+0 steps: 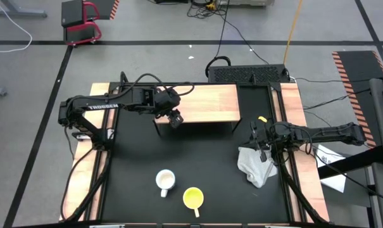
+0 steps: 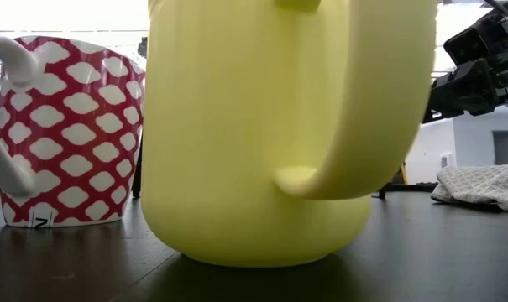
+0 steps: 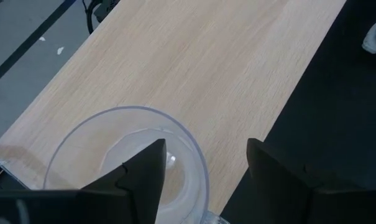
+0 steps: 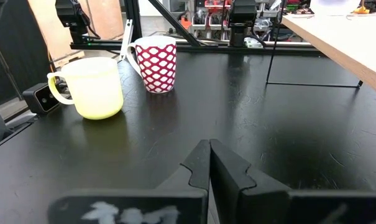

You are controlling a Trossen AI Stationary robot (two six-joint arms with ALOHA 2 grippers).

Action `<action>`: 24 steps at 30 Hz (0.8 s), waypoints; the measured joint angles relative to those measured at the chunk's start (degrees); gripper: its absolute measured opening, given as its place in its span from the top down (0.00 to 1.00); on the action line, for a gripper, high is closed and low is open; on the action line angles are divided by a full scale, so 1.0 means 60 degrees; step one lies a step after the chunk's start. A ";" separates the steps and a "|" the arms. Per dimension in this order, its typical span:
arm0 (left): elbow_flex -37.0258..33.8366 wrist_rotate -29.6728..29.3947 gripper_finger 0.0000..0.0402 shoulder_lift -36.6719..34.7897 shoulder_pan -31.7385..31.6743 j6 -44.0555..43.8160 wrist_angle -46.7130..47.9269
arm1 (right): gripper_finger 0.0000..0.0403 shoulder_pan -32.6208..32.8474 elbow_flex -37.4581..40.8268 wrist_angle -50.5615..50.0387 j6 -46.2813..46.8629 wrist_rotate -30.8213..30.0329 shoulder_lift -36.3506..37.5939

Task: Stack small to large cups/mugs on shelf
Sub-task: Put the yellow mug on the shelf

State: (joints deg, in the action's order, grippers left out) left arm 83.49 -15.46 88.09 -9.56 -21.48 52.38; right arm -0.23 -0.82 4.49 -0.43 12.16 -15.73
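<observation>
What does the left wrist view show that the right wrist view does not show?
Only the left wrist view shows the rim of the clear glass cup on the shelf's top, with one finger of the left gripper inside it. Only the right wrist view shows the yellow mug, the red-and-white patterned mug and the shut right gripper. Both show the shelf and the black tabletop.
</observation>
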 joint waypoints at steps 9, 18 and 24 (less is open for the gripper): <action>0.0006 0.0017 0.44 -0.0197 0.0000 0.0064 0.0073 | 1.00 0.0000 0.0000 -0.0004 0.0003 0.0000 0.0000; 0.0017 -0.0191 0.44 -0.1093 0.0136 -0.0223 0.0005 | 1.00 0.0003 0.0000 0.0014 0.0004 0.0000 0.0004; 0.0014 -0.0482 0.44 -0.1214 0.0331 -0.0249 0.0219 | 1.00 0.0001 0.0000 0.0088 0.0038 0.0000 -0.0004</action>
State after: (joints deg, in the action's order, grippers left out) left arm 83.57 -18.36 80.81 -7.57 -22.98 53.69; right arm -0.22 -0.82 5.02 -0.20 12.16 -15.75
